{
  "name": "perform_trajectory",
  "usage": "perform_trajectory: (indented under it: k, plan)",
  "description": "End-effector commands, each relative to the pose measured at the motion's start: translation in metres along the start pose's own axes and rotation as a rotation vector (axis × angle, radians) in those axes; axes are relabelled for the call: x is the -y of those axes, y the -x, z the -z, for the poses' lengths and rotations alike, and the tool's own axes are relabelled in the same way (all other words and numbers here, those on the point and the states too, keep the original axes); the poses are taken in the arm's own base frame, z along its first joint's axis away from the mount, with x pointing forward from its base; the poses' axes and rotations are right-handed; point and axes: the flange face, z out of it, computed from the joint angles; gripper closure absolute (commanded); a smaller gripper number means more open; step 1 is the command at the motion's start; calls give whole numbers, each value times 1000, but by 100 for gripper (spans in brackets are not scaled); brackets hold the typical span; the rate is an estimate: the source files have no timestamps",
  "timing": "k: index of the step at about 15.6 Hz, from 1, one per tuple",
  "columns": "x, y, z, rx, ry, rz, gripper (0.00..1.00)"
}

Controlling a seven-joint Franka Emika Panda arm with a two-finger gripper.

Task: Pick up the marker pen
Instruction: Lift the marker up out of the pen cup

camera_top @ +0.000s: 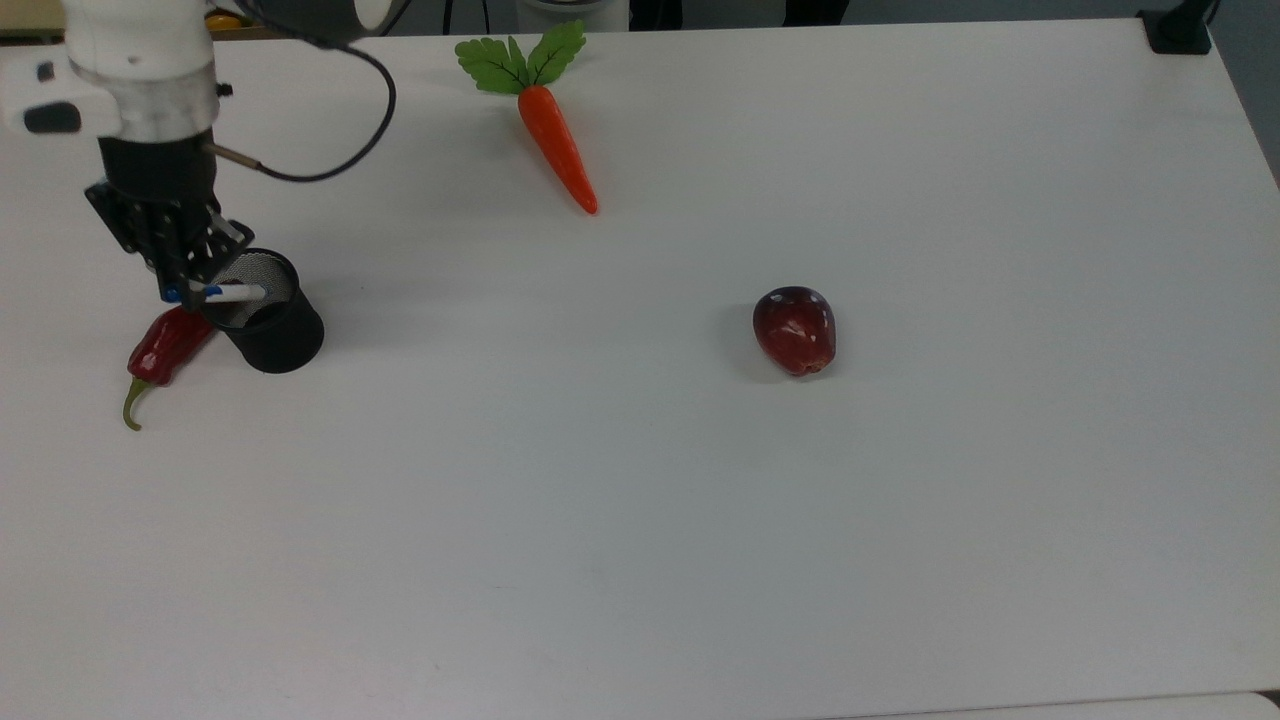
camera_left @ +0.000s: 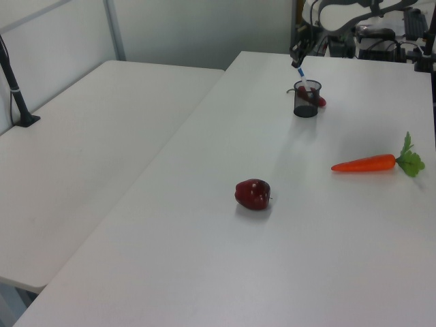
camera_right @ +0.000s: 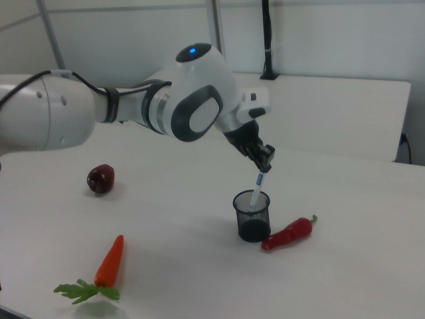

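Right now the gripper (camera_right: 264, 161) is clamped on the blue top end of the marker pen (camera_right: 256, 188), which hangs from it slightly tilted, its lower end dipping inside the rim of the black mesh cup (camera_right: 252, 216). So the pen's long axis runs nearly vertical, straight down from the gripper into the cup, and the way out is, in my judgement, upward along that same axis until the lower tip is above the rim. In the top view the gripper (camera_top: 178, 283) sits at the cup's (camera_top: 272, 330) left edge, with the pen (camera_top: 232, 292) reaching across the opening. A red chili pepper (camera_right: 288, 233) lies on the worktop (camera_top: 700, 500) touching or just beside the cup; the carrot (camera_top: 556, 146) and the dark red apple (camera_top: 795, 330) are well apart from it.
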Motion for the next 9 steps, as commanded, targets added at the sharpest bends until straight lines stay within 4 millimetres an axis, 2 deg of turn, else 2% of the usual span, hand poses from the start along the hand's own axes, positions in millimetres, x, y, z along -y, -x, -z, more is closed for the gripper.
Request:
perform_trajectory:
  k: [1,4,7,9]
  plan:
    - [-7,-1,58,-21,-8,-30,89]
    - [-4,-4,89,-47,-33,-46,89]
    - [13,-2,104,-44,-76,-53,89]
    - [51,5,105,1,-103,-23,89]
